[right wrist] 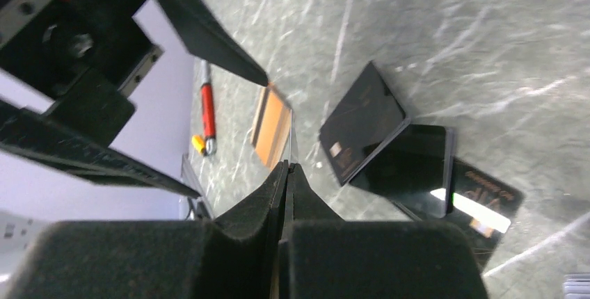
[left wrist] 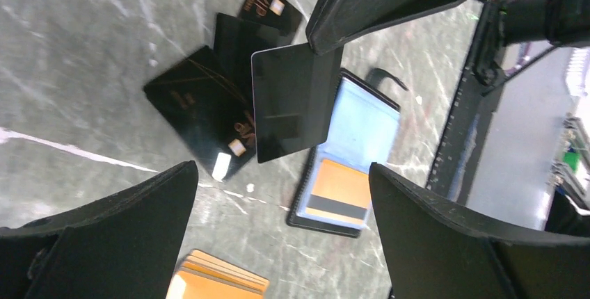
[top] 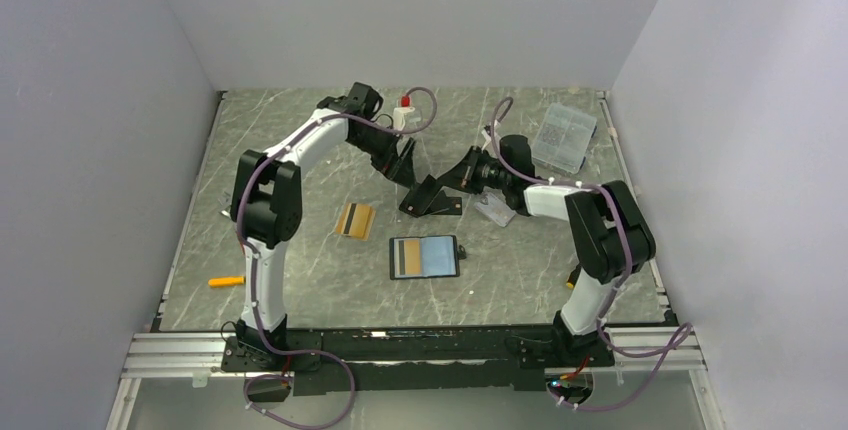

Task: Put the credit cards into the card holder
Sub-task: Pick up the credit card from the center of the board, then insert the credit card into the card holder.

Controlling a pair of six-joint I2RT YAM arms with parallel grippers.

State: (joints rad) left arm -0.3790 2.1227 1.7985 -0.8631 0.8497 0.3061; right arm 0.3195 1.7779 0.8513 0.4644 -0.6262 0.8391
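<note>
1. My right gripper (top: 440,180) is clamped shut on a grey card (left wrist: 292,101), holding it edge-up above the counter (top: 560,270) at centre frame.
2. My left gripper (top: 403,163) stands wide open just beside it, gripping nothing.
3. The card holder (top: 425,257) lies open at lower centre, blue lining up, with an orange card (left wrist: 339,191) tucked inside.
4. Black cards (left wrist: 202,111) overlap on the counter under the held card.
5. A small stack of orange cards (top: 355,219) lies to the upper left of the holder.

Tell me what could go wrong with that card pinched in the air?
1. The right pincer holds the dark card near one edge only, so it might twist or slip out before reaching the open wallet.
2. The wallet lies loose on the table; pushing a card in may just slide it.
3. The left pincer hangs open close by, so the two could bump.
</note>
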